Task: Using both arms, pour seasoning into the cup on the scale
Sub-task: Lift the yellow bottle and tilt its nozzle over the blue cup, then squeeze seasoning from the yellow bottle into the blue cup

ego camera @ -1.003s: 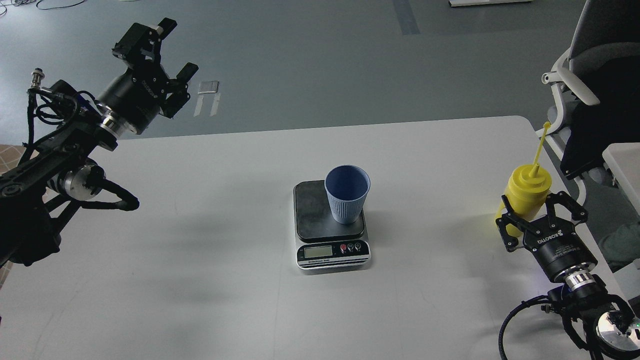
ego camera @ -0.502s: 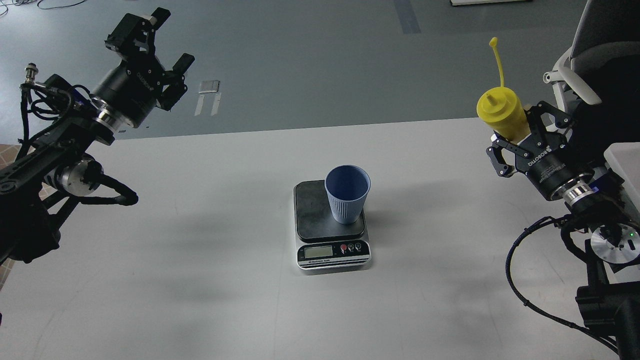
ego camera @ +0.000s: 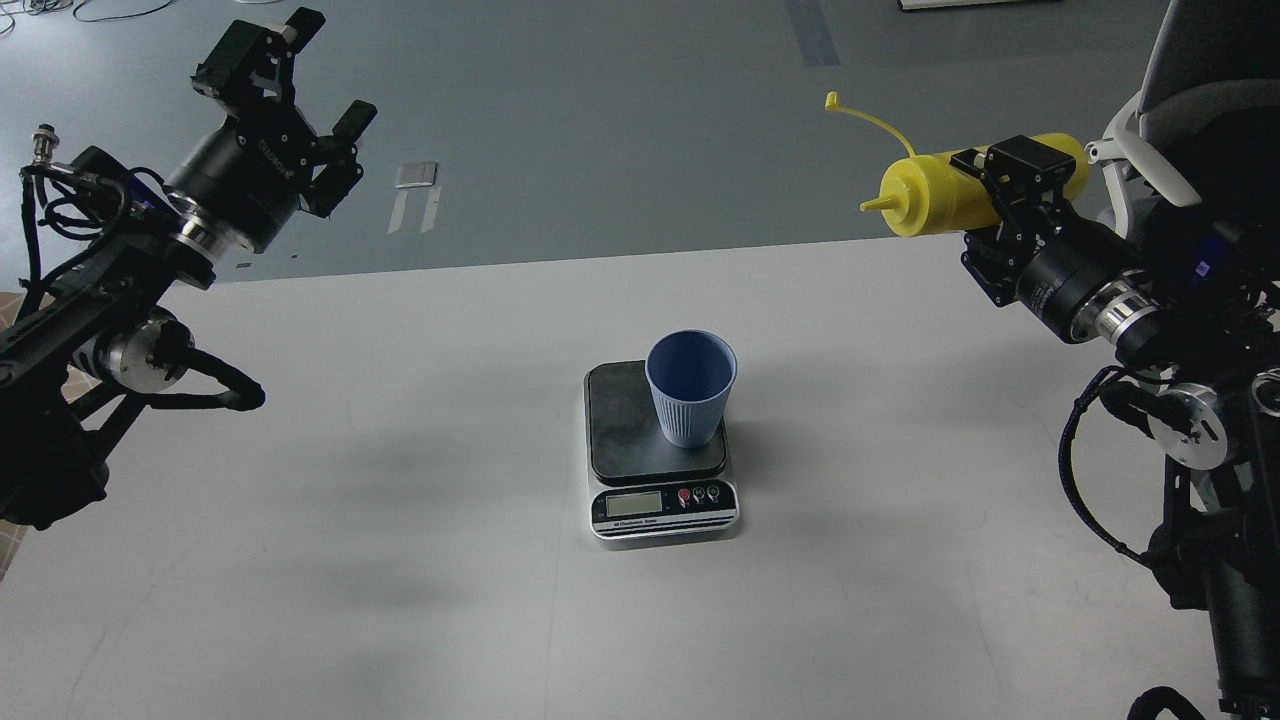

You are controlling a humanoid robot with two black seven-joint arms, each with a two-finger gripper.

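Observation:
The dusty-blue ribbed cup stands upright on the dark platform of the scale at the table's middle, toward the platform's right side. My right gripper is shut on the yellow seasoning bottle and holds it high at the right, lying nearly level with its nozzle pointing left, well right of and above the cup. Its cap tether sticks up to the left. My left gripper is open and empty, raised at the far left beyond the table's back edge.
The white table bears only the scale and cup. A chair stands close behind my right arm at the right edge. Grey floor lies beyond the table's back edge, with a small grey piece on it.
My right gripper has lifted the yellow bottle from the table's right side, swung it up and left, and tipped it from upright to nearly level. My left gripper has drifted slightly up and left.

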